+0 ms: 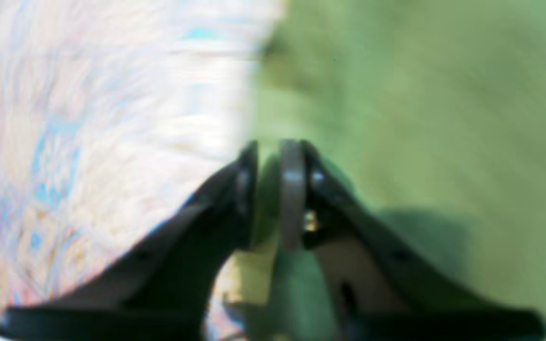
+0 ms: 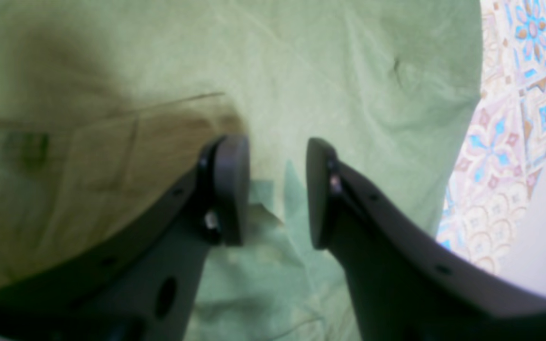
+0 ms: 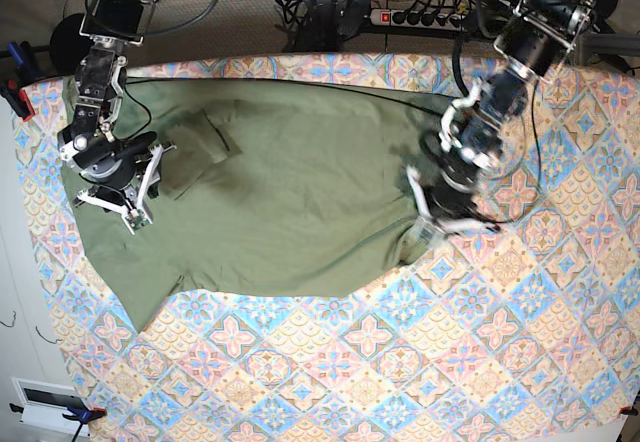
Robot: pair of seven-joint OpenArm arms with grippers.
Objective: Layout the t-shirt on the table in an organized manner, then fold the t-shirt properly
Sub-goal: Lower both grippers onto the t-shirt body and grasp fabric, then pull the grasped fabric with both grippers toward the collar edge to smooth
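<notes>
The olive-green t-shirt (image 3: 280, 192) lies spread over the far half of the table (image 3: 400, 362), with a sleeve folded in on its left part. My left gripper (image 3: 440, 217) is at the shirt's bunched right edge. In the blurred left wrist view the left gripper (image 1: 273, 144) has its jaws close together, a narrow green strip between them, with t-shirt (image 1: 420, 118) on one side and table (image 1: 88, 118) on the other. My right gripper (image 3: 125, 202) hovers over the shirt's left part. The right gripper (image 2: 275, 142) is open above wrinkled t-shirt (image 2: 325, 71), gripping nothing.
Patterned table (image 2: 505, 142) shows past the shirt's edge in the right wrist view. Cables and a power strip (image 3: 420, 17) lie beyond the table's far edge. Clamps (image 3: 15, 92) grip the cloth at the left edge. A black cable (image 3: 300, 84) runs along the shirt's far edge.
</notes>
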